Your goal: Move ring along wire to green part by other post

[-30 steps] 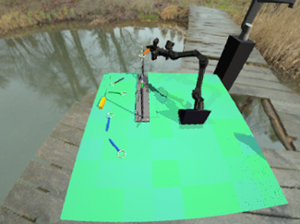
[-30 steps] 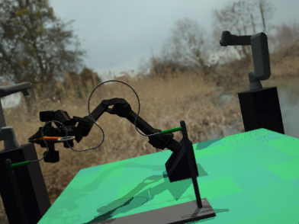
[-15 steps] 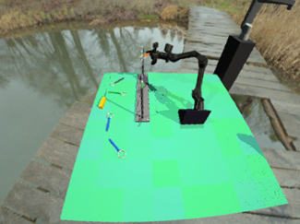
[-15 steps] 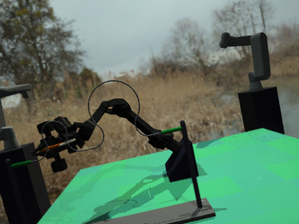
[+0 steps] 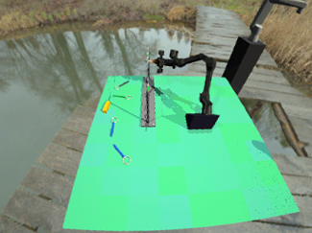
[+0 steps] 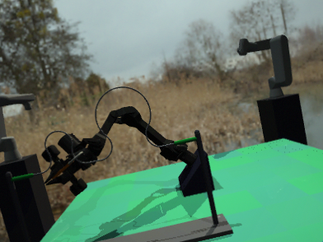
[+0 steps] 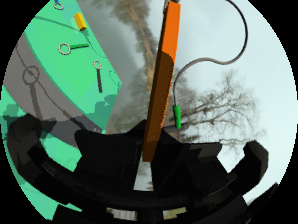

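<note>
My gripper (image 5: 157, 62) (image 6: 60, 174) (image 7: 147, 123) is shut on the orange handle (image 5: 152, 62) (image 7: 162, 75), high above the board. The handle runs up from between the fingertips in the wrist view; its ring is cut off at the top edge there. In the exterior view the pale ring (image 6: 78, 155) looks edge-on near the small wire loop; whether it touches the wire is too small to tell. The grey wire (image 6: 150, 111) (image 7: 246, 35) curves between the left green part (image 6: 22, 177) and the right green part (image 6: 185, 140). One green part (image 7: 177, 116) shows right of the handle in the wrist view.
The right post (image 6: 211, 202) and left post (image 6: 14, 206) carry the wire above the grey base (image 6: 177, 235). Beyond the base lie a yellow block (image 5: 106, 107) (image 7: 80, 21), a green-handled ring (image 5: 121, 96), a black-handled ring (image 7: 99, 80) and two blue-handled rings.
</note>
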You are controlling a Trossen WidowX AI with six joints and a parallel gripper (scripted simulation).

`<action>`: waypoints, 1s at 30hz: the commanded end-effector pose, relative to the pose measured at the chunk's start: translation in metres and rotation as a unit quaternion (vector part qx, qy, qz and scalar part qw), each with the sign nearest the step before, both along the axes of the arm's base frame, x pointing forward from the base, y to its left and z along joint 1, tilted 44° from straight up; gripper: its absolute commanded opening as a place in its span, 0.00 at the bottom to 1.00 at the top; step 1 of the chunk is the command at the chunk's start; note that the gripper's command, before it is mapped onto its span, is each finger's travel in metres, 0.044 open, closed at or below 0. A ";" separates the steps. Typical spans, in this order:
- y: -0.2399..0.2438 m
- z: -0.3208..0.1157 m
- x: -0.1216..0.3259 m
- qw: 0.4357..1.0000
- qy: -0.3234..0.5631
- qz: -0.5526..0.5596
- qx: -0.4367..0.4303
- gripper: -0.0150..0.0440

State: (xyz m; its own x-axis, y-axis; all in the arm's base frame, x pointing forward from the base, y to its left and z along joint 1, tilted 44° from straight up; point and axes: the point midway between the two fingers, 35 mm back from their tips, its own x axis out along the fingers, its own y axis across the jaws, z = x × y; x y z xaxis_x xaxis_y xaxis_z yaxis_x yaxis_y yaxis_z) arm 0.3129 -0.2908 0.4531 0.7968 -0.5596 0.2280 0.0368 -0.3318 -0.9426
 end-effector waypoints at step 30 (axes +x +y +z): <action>0.012 -0.128 0.005 0.920 -0.057 0.008 0.388 0.00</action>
State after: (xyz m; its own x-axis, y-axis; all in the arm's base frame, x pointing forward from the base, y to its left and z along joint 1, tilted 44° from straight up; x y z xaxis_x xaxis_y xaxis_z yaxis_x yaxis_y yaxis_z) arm 0.3166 -0.2872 0.3368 0.7988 -0.5898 -0.1180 0.1366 0.3690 -0.9193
